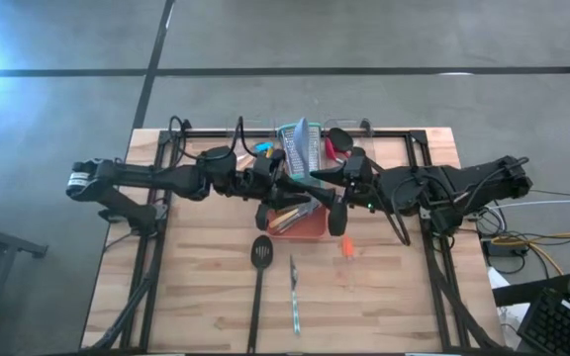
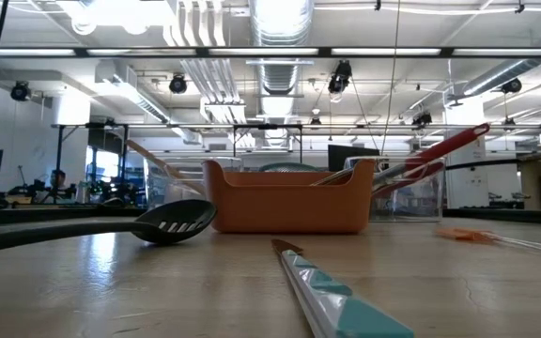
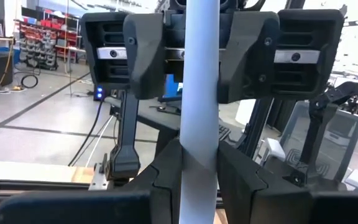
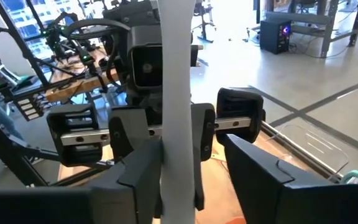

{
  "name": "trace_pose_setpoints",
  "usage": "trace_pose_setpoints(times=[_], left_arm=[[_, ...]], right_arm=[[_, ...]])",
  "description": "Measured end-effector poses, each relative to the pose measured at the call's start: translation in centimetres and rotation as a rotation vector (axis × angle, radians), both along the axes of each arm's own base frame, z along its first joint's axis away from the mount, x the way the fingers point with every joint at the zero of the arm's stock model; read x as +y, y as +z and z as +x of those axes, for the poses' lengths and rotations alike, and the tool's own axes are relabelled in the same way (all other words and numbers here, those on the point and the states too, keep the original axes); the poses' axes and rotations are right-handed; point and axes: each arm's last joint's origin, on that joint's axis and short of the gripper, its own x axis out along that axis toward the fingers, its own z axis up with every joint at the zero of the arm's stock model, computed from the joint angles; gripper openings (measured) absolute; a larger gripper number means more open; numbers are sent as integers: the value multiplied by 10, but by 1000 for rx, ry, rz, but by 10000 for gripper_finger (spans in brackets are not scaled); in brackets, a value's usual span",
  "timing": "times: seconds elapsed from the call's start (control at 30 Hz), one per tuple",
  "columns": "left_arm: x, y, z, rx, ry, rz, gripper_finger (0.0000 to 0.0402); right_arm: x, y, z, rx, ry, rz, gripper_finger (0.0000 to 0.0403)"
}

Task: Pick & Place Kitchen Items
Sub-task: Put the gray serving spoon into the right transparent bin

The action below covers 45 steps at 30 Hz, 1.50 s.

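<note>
My two grippers meet nose to nose above the orange tray [image 1: 305, 225]. An upright pale grey utensil handle [image 3: 201, 93] stands between them; its head is out of view. My left gripper [image 3: 199, 171], also in the high view [image 1: 287, 188], is shut on the handle. My right gripper [image 4: 191, 155], also in the high view [image 1: 317, 186], is open, with a finger on either side of the same handle [image 4: 176, 93] and a gap beside one of them. A black slotted turner [image 1: 260, 252], a teal-handled knife [image 1: 293, 295] and an orange-headed tool [image 1: 347, 247] lie flat on the table. My left gripper pinches the pale grey handle's shaft [image 3: 199, 149] between its two fingers. The fingers come level from the table's left side and lie across the handle. The handle stands upright in the hold, above the orange tray; its upper end shows in the high view.
A steel grater with teal rims [image 1: 300, 143] stands behind the tray, between clear bins [image 1: 349, 133] that hold a red spoon [image 1: 332, 146] and other tools. The tray [image 2: 289, 202] holds several utensils. The turner [image 2: 172, 221] and the knife [image 2: 346, 300] lie toward the near edge.
</note>
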Motion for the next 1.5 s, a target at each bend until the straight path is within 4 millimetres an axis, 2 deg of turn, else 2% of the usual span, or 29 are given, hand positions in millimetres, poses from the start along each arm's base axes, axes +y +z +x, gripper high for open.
trace_pose_setpoints(times=[0.17,0.3,0.6,0.7,0.8,0.87,0.97,1.13,1.27,1.5], left_arm=[[4,-1,2,0,0,2,75],[5,-3,3,10,-11,3,75],[6,-3,3,18,-9,-18,78],[7,-6,2,65,-5,-31,133],[12,-9,-1,126,10,-49,208],[16,-9,-6,157,24,-47,249],[22,-4,-16,180,54,-47,287],[30,10,-33,143,113,-45,304],[31,23,-47,77,140,-30,302],[29,40,-64,-5,143,-43,302]], right_arm=[[-1,-5,8,10,24,11,120],[-2,-8,14,18,41,16,57],[-5,-5,10,12,41,16,53],[-7,-1,3,11,40,10,53],[-15,10,-17,19,27,12,53],[-23,17,-33,49,3,24,53],[-36,16,-48,140,-50,56,53],[-70,15,-76,335,-189,137,53],[-105,3,-82,506,-242,253,53],[-172,-22,-79,681,-185,411,53]])
